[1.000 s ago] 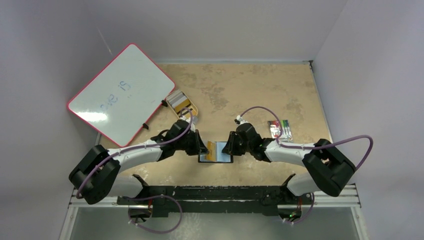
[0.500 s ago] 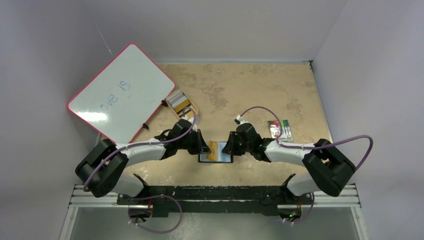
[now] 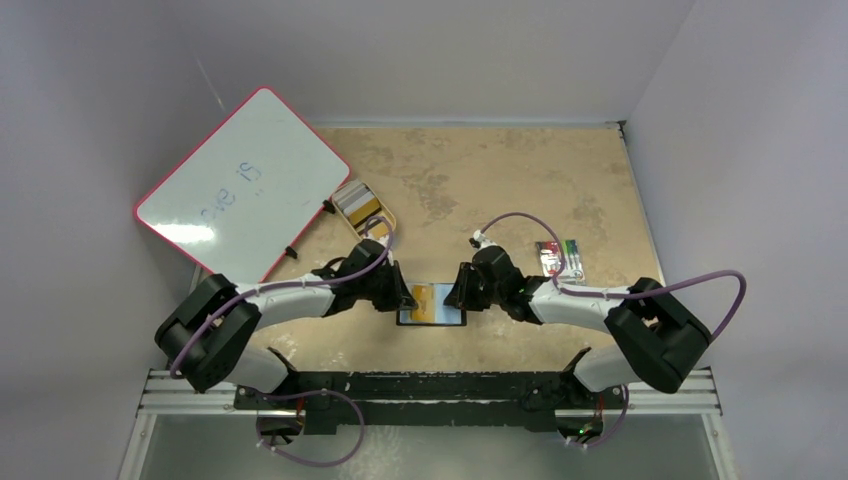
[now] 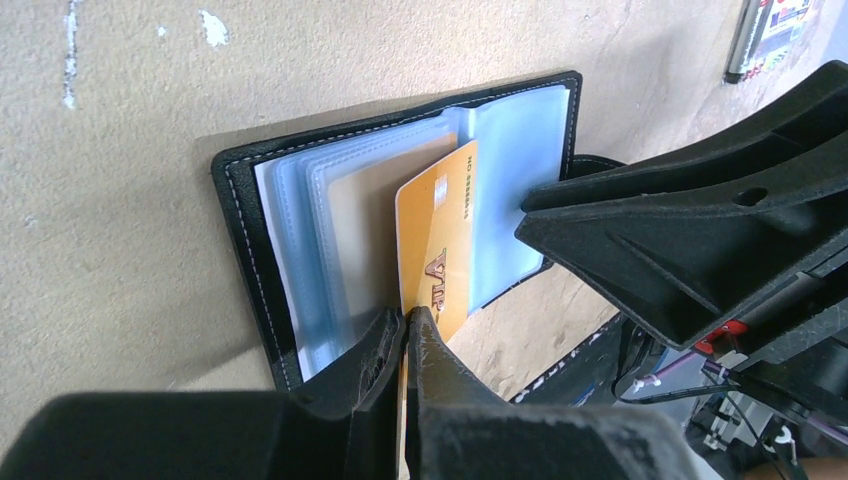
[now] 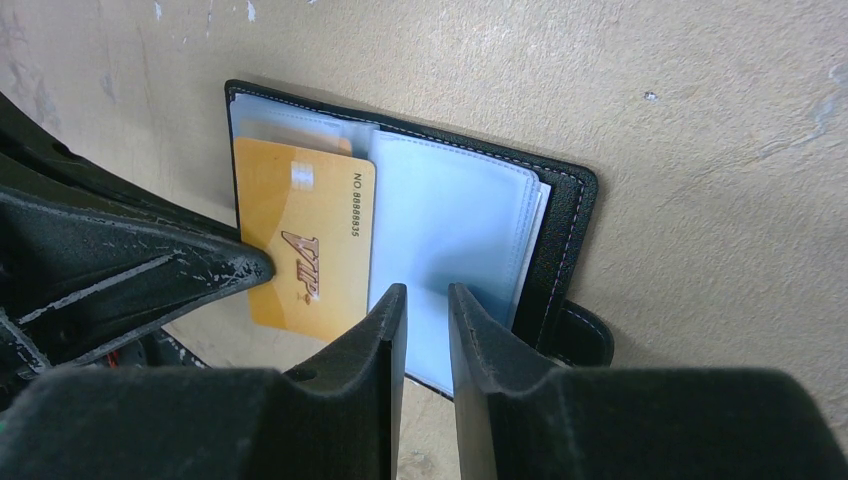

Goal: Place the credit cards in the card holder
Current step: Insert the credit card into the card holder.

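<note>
Card holder (image 3: 446,318) lies open and flat on the desk (image 3: 480,180), near its front edge and between the two arms, with its blue clear sleeves (image 5: 450,220) fanned upward. The left pincer (image 4: 405,325) is clamped tight on the left long edge of a gold credit card (image 4: 437,230). The card rests at a slight tilt over the left-hand stack of sleeves. Its far end reaches toward the holder's far edge and its near end overhangs the holder's black rim. A paler tan shape shows through the sleeve just beside it.

The right pincer (image 5: 420,295) stands with a narrow gap between its fingers, set over the near edge of the right-hand sleeve. I cannot tell whether the tips touch it. The holder's snap tab (image 5: 580,335) juts out just right of them.

Well apart at the back left, a whiteboard (image 3: 240,185) leans by an oval tin (image 3: 362,208). A small striped item (image 3: 560,258) lies to the right.
</note>
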{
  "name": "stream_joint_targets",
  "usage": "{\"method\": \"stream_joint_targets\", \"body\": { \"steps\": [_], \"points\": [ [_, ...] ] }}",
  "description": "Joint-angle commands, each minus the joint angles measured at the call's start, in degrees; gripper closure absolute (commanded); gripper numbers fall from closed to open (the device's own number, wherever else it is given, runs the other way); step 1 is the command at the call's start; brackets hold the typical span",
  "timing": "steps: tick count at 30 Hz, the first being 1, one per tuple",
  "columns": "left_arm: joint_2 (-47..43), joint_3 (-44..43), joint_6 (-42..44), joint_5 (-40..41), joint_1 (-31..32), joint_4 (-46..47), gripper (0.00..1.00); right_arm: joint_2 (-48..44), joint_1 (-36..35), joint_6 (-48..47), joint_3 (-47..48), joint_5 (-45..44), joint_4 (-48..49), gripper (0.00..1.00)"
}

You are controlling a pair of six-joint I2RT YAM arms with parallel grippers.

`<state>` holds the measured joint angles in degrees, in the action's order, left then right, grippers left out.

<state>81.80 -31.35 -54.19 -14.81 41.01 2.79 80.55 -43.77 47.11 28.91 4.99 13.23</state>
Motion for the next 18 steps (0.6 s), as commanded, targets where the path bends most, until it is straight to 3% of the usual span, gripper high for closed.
{"method": "stream_joint_targets", "body": {
  "steps": [1, 18],
  "points": [
    [-0.9, -1.21, 1.91, 3.74, -0.1, -4.58, 1.0, 0.35, -0.09, -0.62, -0.86, -2.6, -2.14, 0.75],
    [1.55, -1.86, -1.22, 2.33, -0.08, -0.17, 1.0, 0.21, -0.09, -0.72, -0.24, -2.56, -2.28, 0.75]
  ]
}}
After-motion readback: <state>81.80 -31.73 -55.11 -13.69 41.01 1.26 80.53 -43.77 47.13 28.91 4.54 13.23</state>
